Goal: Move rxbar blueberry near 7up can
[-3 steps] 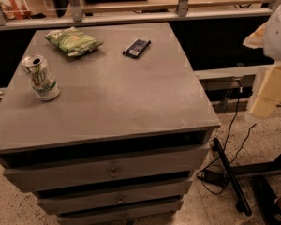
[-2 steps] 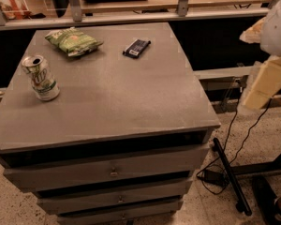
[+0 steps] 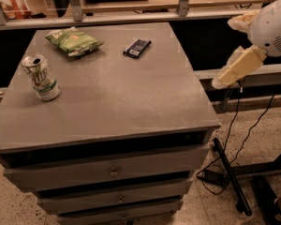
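The rxbar blueberry [image 3: 136, 47], a small flat dark navy wrapper with whitish print, lies at the far middle of the grey cabinet top [image 3: 117, 102]. The 7up can [image 3: 40, 77], silver-white and green with an opened top, stands upright near the left edge. My gripper [image 3: 225, 53] hangs in the air off the cabinet's right side, level with the far part of the top. It is open and empty, with its cream fingers [image 3: 237, 67] pointing left toward the cabinet. The bar is well to its left; the can is further left still.
A crinkled green chip bag [image 3: 72, 40] lies at the far left, between the can and the bar. The cabinet has several drawers [image 3: 113, 172]. A rail and shelf [image 3: 131, 13] run behind it. Cables and a black stand [image 3: 229, 177] lie on the floor at right.
My gripper has moved left and slightly up, closer to the cabinet's right edge. The bar, can and chip bag have not moved.
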{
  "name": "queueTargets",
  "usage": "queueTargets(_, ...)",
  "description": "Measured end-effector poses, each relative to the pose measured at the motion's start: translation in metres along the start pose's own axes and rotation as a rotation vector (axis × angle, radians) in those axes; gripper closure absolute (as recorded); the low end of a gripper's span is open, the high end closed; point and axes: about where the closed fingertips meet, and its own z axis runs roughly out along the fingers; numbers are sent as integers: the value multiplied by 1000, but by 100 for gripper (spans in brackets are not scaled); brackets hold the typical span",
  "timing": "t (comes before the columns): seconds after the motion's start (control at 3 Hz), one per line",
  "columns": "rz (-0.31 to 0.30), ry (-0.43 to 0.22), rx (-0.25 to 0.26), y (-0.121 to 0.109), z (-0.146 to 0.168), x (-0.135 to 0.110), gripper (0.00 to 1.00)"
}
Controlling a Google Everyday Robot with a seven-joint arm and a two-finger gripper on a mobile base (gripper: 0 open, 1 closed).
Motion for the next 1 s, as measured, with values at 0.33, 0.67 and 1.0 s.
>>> queueTargets(0.33,31,-119,81,-22,22,1,0)
queueTargets(0.67,102,-149,169,-38,48,6,0)
queueTargets(1.0,209,-184,221,-54,75,3,0)
